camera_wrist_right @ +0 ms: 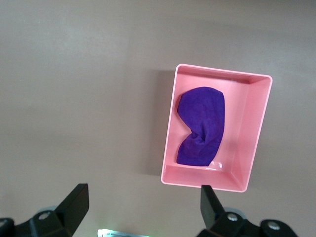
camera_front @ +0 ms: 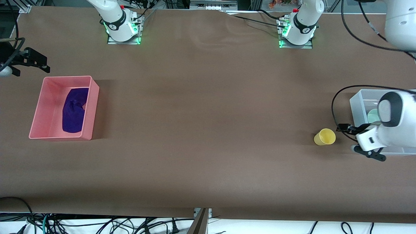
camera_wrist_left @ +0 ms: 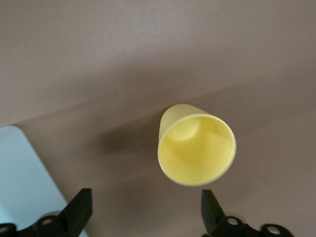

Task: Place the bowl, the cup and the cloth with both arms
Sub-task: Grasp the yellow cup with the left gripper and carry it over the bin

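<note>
The yellow cup (camera_front: 325,136) is on the table beside the clear bin (camera_front: 357,102), its open mouth in view; it also shows in the left wrist view (camera_wrist_left: 196,150). The mint-green bowl (camera_front: 373,115) lies in that bin, mostly hidden by the left arm. My left gripper (camera_front: 356,140) is open and empty, close to the cup, between it and the bin (camera_wrist_left: 145,212). The purple cloth (camera_front: 75,110) lies in the pink bin (camera_front: 48,83), also seen in the right wrist view (camera_wrist_right: 202,126). My right gripper (camera_front: 32,60) is open and empty, held high beside the pink bin (camera_wrist_right: 143,207).
The clear bin's corner shows in the left wrist view (camera_wrist_left: 19,177). The pink bin (camera_wrist_right: 256,128) stands at the right arm's end of the brown table. The arm bases (camera_front: 123,31) (camera_front: 297,32) stand along the edge farthest from the front camera.
</note>
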You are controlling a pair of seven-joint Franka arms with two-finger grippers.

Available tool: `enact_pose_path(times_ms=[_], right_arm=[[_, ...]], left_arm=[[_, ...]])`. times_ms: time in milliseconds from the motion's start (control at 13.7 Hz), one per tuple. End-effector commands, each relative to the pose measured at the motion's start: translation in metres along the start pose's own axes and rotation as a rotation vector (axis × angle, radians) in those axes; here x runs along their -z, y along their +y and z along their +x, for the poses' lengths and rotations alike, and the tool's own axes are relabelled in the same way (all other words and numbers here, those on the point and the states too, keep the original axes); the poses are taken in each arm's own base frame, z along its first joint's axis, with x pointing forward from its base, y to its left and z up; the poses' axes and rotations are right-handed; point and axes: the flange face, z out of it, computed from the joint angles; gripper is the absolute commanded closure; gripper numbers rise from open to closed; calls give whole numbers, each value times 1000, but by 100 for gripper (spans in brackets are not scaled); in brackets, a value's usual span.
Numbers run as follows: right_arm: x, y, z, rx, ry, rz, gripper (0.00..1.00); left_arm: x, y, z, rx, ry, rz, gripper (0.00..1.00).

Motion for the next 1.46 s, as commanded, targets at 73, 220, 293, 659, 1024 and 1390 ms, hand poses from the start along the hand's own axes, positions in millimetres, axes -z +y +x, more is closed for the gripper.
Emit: enact_pose_path(times_ms=[73,220,293,659,1024,1390], right_arm=[[10,-1,-2,-26,-8,9,0],[10,-7,-1,-82,-7,28,0],[7,-8,1,-110,-13,42,0],[0,-9,2,-103,-56,21,0],[1,-8,6,-102,-73,7,0],[6,-8,17,-97,-57,3,0]], left_arm=[[-44,-3,4,53,24,-62,60],[-54,-1,7,93,26,-94,97],[-54,1,8,98,24,-94,100],[-3,5,-3,84,17,-76,100],[100,-42,-64,-40,-127,82,100],[62,-155,-119,-149,-104,153,100]])
